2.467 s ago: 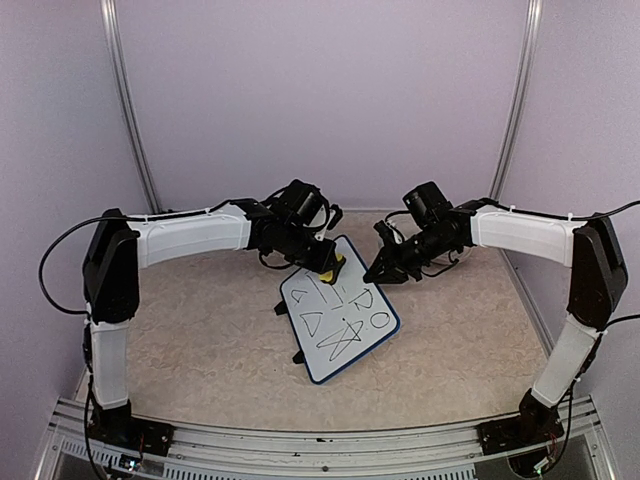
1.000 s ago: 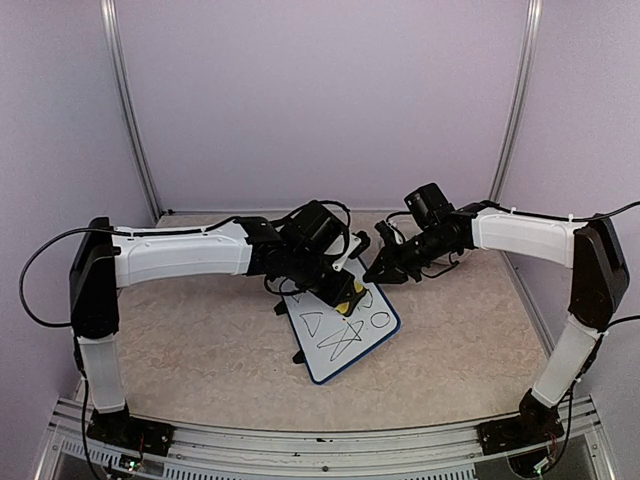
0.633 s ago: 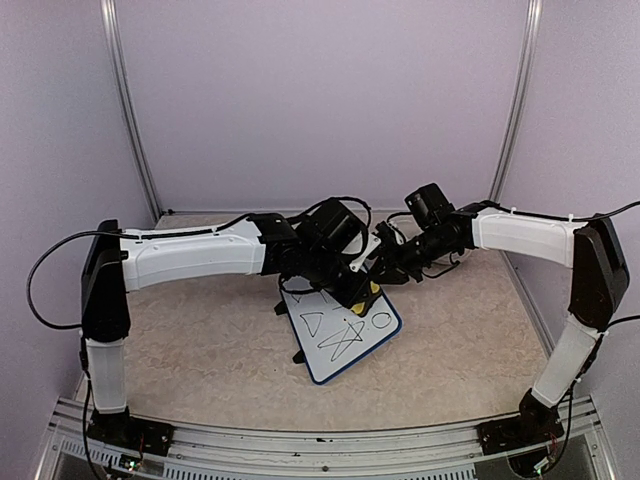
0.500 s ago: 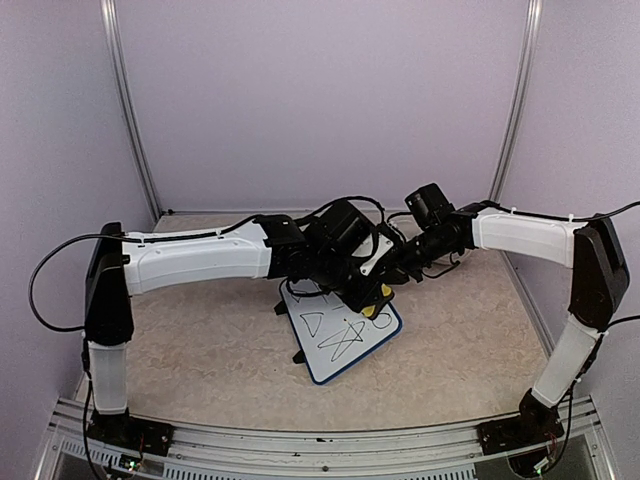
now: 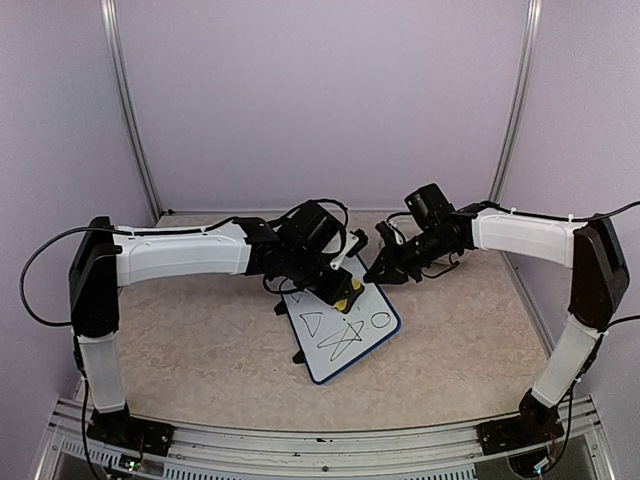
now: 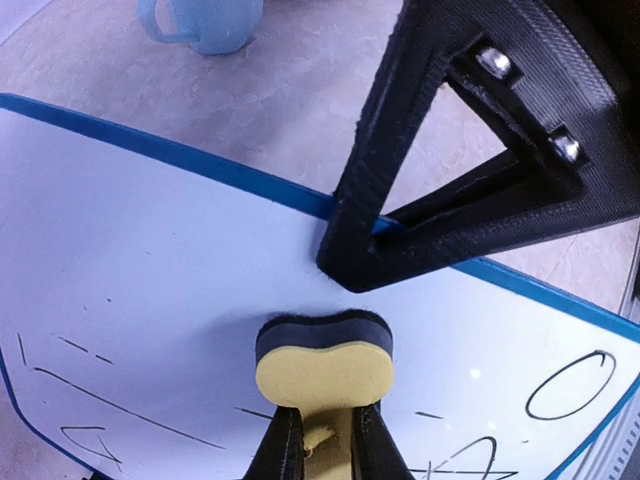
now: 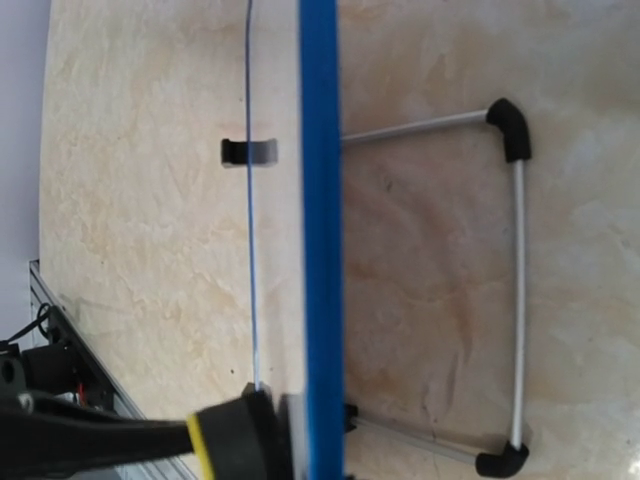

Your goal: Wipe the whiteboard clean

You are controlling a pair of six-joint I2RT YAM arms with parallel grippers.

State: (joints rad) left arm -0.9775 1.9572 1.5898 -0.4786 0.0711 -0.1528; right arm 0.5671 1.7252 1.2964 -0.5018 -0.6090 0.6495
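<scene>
The whiteboard point(image 5: 335, 352) leans tilted on its stand in the middle of the table, white with a blue rim. Black marks remain on its lower part: a triangle point(image 5: 312, 322), a star and an oval. My left gripper point(image 5: 345, 290) is shut on the yellow sponge eraser point(image 6: 325, 372). The eraser's dark felt face presses on the whiteboard point(image 6: 150, 250) near its upper edge. My right gripper point(image 5: 384, 272) is shut on the board's upper right rim, and its black fingers point(image 6: 400, 200) show in the left wrist view. The right wrist view shows the blue rim point(image 7: 320, 200) edge-on, with the eraser point(image 7: 235, 440) beside it.
A light blue mug point(image 6: 205, 20) stands on the table beyond the board's top edge. The board's wire stand with black feet point(image 7: 515, 130) rests on the beige tabletop behind it. Purple walls enclose the table on three sides.
My left gripper swept the eraser right along the board's upper part, then back left. The marks on the upper part are only partly gone. The right gripper has kept its hold.
</scene>
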